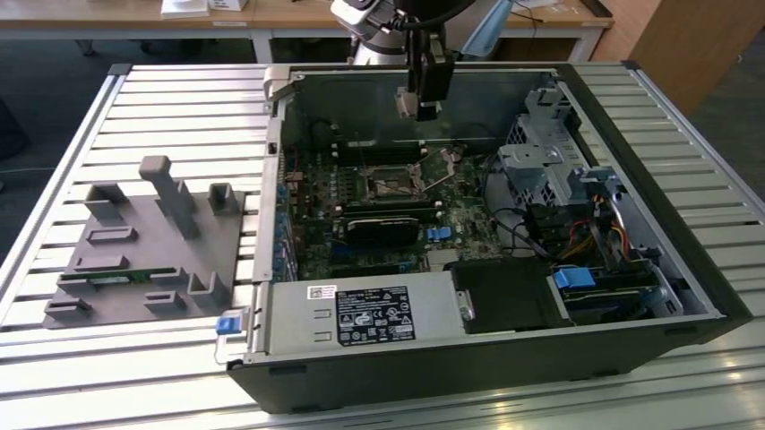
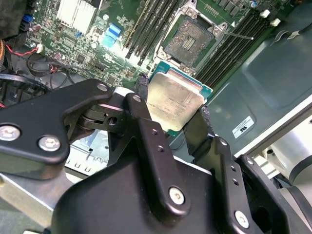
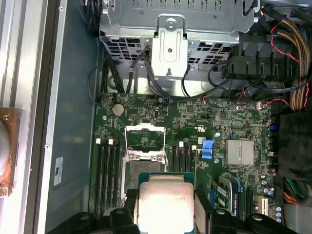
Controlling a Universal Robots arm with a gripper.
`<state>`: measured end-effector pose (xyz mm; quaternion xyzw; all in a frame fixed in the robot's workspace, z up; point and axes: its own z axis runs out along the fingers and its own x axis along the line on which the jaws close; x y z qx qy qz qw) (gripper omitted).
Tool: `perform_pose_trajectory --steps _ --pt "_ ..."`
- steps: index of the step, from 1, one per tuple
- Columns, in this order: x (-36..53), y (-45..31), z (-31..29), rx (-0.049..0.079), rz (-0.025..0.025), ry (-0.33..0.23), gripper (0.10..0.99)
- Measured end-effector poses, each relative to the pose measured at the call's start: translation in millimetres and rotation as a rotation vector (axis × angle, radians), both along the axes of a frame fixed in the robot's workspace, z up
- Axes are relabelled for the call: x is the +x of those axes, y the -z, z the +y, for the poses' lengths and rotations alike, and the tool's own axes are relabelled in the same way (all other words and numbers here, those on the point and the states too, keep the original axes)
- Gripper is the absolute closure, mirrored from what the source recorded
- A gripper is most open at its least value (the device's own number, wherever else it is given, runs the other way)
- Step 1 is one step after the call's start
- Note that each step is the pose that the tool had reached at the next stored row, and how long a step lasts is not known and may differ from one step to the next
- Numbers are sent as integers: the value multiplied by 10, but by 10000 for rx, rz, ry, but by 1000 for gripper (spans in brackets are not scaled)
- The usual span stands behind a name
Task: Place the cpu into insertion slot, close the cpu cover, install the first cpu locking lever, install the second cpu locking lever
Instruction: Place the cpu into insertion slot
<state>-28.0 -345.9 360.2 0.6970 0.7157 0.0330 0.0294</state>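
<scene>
Slatted table (image 1: 179, 98) bears an open computer case (image 1: 478, 372) and grey fixture (image 1: 125, 269).

Black pincer (image 2: 173, 105), angular black links (image 2: 152, 146), silver screws (image 2: 176, 196), silver-grey wrist (image 1: 378, 41)

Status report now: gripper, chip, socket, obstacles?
Gripper shut on small flat silvery-grey square cpu. Held above green motherboard, not yet in dark square metal-rimmed insertion slot. Long black memory slots flank it.

cpu (image 2: 173, 100): gripped edges hidden by fingers (image 2: 204, 117) | insertion slot (image 3: 144, 165): partly behind cpu
</scene>
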Motion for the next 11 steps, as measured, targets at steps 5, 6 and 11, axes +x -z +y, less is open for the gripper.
perform_pose_trajectory --steps 5,6,11 --pt "0 9 0 -23 0 0 545" --pt "0 11 0 -28 0 0 545" --pt "0 20 0 -47 0 0 545"
